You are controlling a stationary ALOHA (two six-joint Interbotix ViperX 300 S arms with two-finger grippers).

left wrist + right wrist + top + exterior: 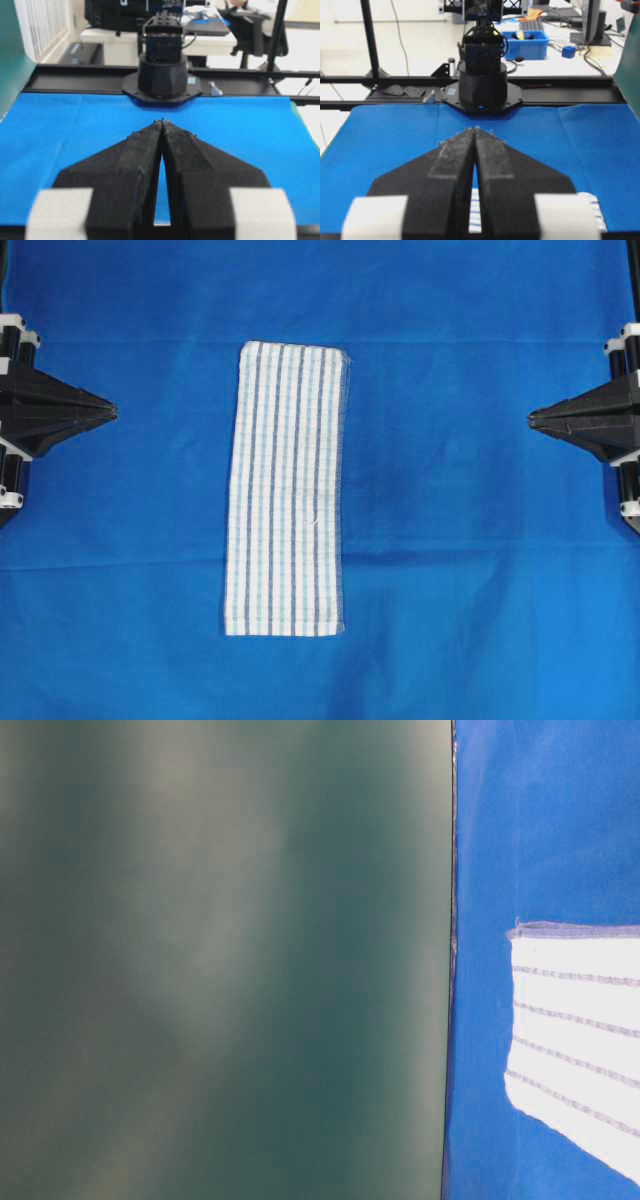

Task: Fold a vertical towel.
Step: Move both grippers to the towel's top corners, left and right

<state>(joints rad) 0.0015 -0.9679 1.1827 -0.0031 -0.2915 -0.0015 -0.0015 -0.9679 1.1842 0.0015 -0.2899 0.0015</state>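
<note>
The towel [287, 490] lies flat and lengthwise in the middle of the blue cloth [450, 540], white with thin dark and light blue stripes. One end of the towel [575, 1030] shows in the table-level view, and a strip of the towel [590, 205] peeks out behind the jaws in the right wrist view. My left gripper [113, 412] hangs shut at the left edge, well clear of the towel, nothing in it. My right gripper [531, 419] hangs shut at the right edge, also empty. Both close-ups show the left gripper [162, 121] and the right gripper [475, 129] with tips pressed together.
The blue cloth covers the whole table. A green panel [220, 960] fills the left of the table-level view. Each wrist view faces the opposite arm's black base [161, 80] [482, 87] at the cloth's far edge, with desks and clutter beyond.
</note>
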